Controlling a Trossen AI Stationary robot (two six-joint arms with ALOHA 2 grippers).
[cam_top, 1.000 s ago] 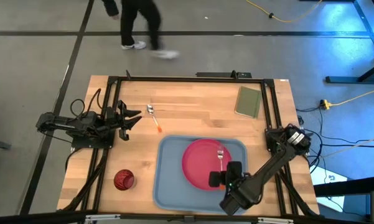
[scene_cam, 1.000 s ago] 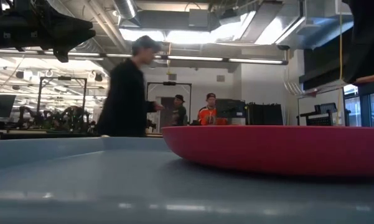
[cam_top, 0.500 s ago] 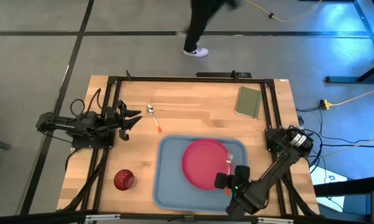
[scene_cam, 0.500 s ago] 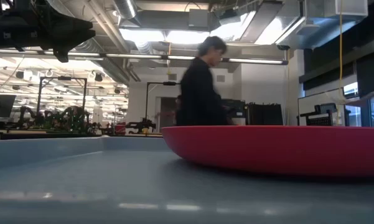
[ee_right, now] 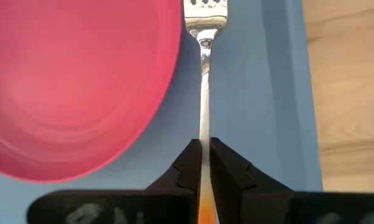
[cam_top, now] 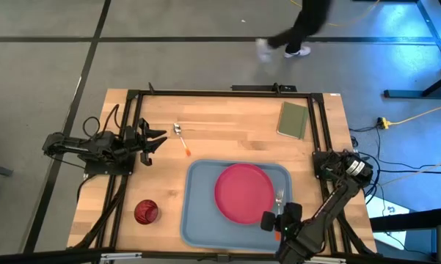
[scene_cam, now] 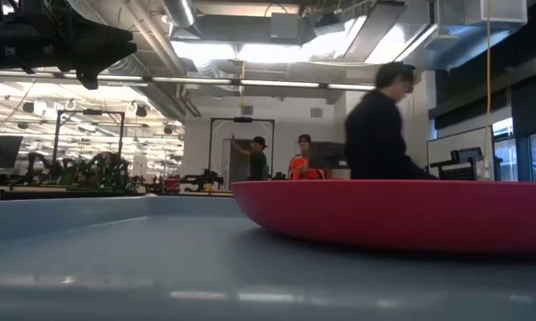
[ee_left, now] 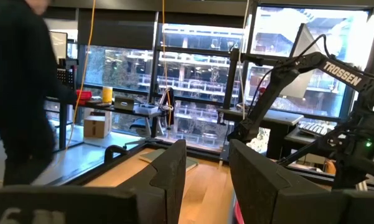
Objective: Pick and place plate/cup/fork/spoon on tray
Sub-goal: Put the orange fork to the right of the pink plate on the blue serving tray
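The light blue tray (cam_top: 199, 213) lies at the table's near middle with the pink-red plate (cam_top: 243, 193) on it; both show in the low view, the plate (scene_cam: 392, 214) on the tray (scene_cam: 116, 259). My right gripper (cam_top: 279, 218) is over the tray's right part, beside the plate, shut on the fork (ee_right: 205, 74). The dark red cup (cam_top: 146, 212) stands on the table left of the tray. The spoon (cam_top: 182, 138) lies on the table beyond the tray. My left gripper (cam_top: 159, 139) is open and empty at the table's left, near the spoon. My right gripper pinches the fork between its two fingers where the silver shaft meets the orange handle (ee_right: 205, 163). The fingers come from the table's near side, slanting down, and lie along the fork. The tines (ee_right: 205, 14) point toward the far edge, between the plate and the tray's right rim (ee_right: 286, 81). Whether the fork touches the tray I cannot tell.
A green pad (cam_top: 292, 119) lies at the table's far right. A dark frame runs along the table's left, right and far edges. A person (cam_top: 301, 29) walks on the floor beyond the far edge. Bare wood lies between the spoon and the pad.
My right gripper has carried the fork toward the table's near and right edges, from above the plate's right part to the strip of tray right of the plate. The fork has stayed in the hold, tines toward the far edge. The person has walked rightward.
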